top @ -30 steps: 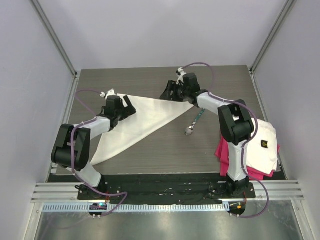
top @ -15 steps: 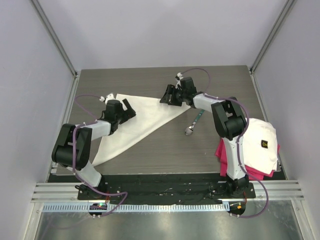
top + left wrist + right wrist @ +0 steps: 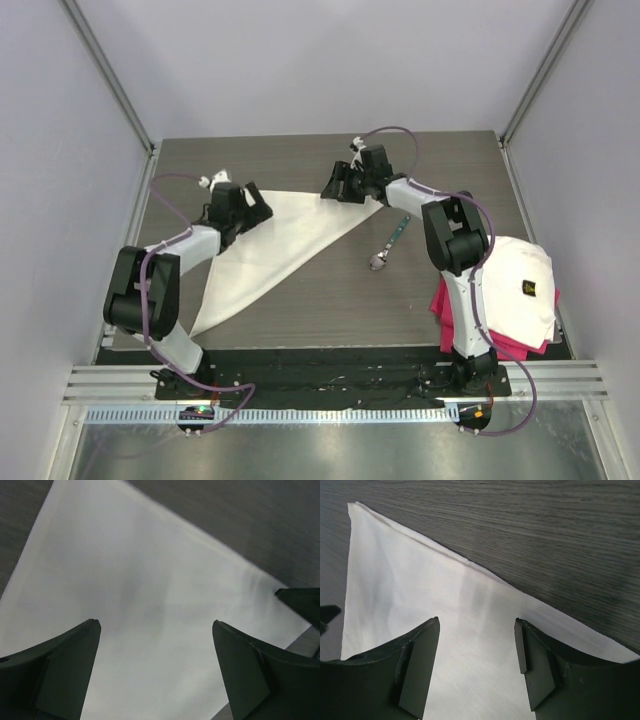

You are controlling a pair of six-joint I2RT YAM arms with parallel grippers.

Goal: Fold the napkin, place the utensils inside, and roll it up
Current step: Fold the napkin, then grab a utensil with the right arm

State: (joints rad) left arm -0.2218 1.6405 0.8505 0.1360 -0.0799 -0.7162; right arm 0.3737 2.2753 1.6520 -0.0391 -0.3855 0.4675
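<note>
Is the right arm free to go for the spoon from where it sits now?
Probably yes. The spoon lies alone on the bare table just right of the napkin, with nothing over it. The right pincer stands open and empty above the napkin's corner, close by.

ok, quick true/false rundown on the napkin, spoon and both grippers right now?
1. The napkin lies flat as a triangle. True.
2. The spoon rests on the napkin. False: it lies on the bare table, apart from the napkin, on the right arm's side.
3. The left gripper is shut on the napkin. False: it is open above it, holding nothing.
4. The right gripper is open over the napkin. True.
</note>
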